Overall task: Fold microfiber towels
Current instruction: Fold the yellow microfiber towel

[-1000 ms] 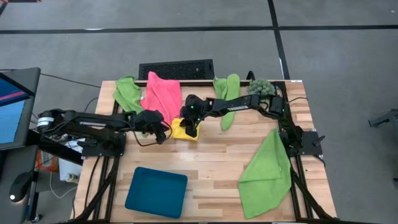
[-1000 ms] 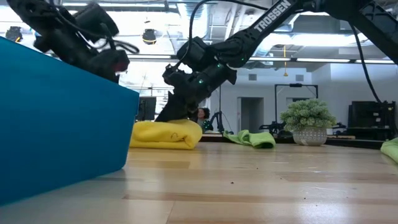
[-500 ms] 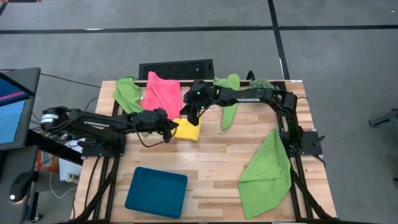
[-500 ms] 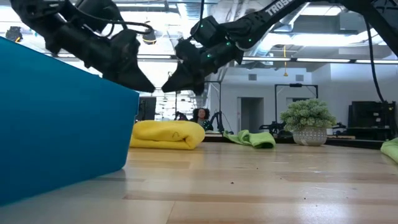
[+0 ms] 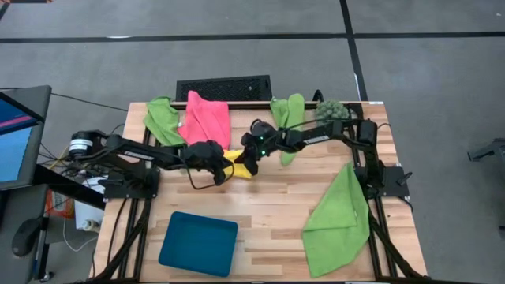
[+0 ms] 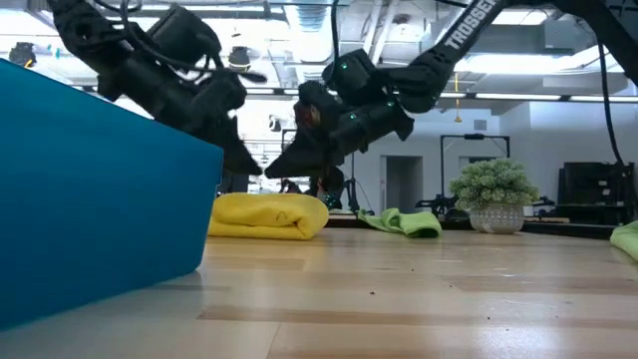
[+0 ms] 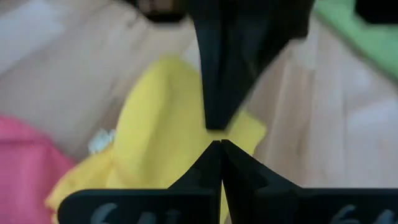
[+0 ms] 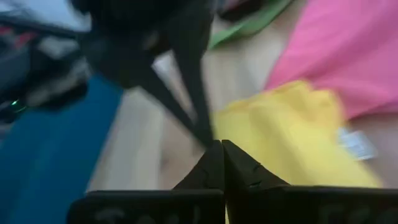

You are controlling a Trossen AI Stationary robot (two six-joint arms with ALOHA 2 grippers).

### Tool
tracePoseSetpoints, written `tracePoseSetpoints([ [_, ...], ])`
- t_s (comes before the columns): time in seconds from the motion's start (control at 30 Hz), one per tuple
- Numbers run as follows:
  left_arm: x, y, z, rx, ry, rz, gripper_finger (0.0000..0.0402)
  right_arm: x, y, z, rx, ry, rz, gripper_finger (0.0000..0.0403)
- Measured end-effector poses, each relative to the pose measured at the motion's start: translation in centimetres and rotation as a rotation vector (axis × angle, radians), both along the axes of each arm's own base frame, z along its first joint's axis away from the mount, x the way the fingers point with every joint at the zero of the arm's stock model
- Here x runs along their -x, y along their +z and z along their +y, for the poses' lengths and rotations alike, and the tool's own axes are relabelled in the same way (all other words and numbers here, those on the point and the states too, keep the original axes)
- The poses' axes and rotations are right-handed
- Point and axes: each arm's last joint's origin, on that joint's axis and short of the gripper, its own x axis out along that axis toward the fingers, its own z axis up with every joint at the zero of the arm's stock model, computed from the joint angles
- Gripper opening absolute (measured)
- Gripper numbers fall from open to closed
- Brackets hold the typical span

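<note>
Folded yellow towel (image 5: 235, 164) lies under both closed, empty grippers, left gripper (image 5: 222, 166), right gripper (image 5: 249, 160).

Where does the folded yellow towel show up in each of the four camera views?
High: yellow towel mid-table, between both grippers.
Low: left of centre, beside the teal tray.
Left wrist: centre.
Right wrist: right of centre.
Shared landmark: pink towel, beside the yellow one.
</note>
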Motion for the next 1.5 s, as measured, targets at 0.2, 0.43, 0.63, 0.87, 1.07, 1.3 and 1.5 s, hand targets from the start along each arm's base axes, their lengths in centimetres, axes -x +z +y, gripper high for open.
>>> tracePoseSetpoints([
  [0.2, -0.3, -3.1, 0.2, 0.006, -0.001, 0.148, 0.0000, 0.3, -1.4, 2.2, 0.186, -0.135, 0.065, 0.0024],
  [0.43, -0.1, -4.3, 0.4, 0.029, 0.029, 0.223, 0.0000, 1.0, -3.8, 3.6, 0.277, -0.147, 0.120, 0.0016],
  [0.63, -0.1, -4.3, 0.4, 0.028, 0.028, 0.226, 0.0000, 0.9, -5.0, 3.3, 0.206, -0.119, 0.116, 0.0018],
  [0.87, -0.1, -4.3, 0.4, 0.054, 0.051, 0.216, 0.0000, 0.1, -2.8, 3.7, 0.183, -0.143, -0.039, 0.0014],
  [1.07, -0.5, -0.9, 0.5, 0.070, 0.082, 0.082, 0.0000, 0.1, -5.7, 4.4, 0.205, -0.149, 0.045, 0.0016],
  [1.3, 0.0, 2.4, 1.3, -0.155, 0.159, -0.020, 0.0000, -0.1, -7.1, 4.4, 0.201, -0.150, 0.045, 0.0016],
  [1.5, -1.0, 0.0, 2.0, -0.099, -0.041, 0.022, 0.0000, -0.1, -7.1, 4.4, 0.201, -0.153, 0.033, 0.0019],
])
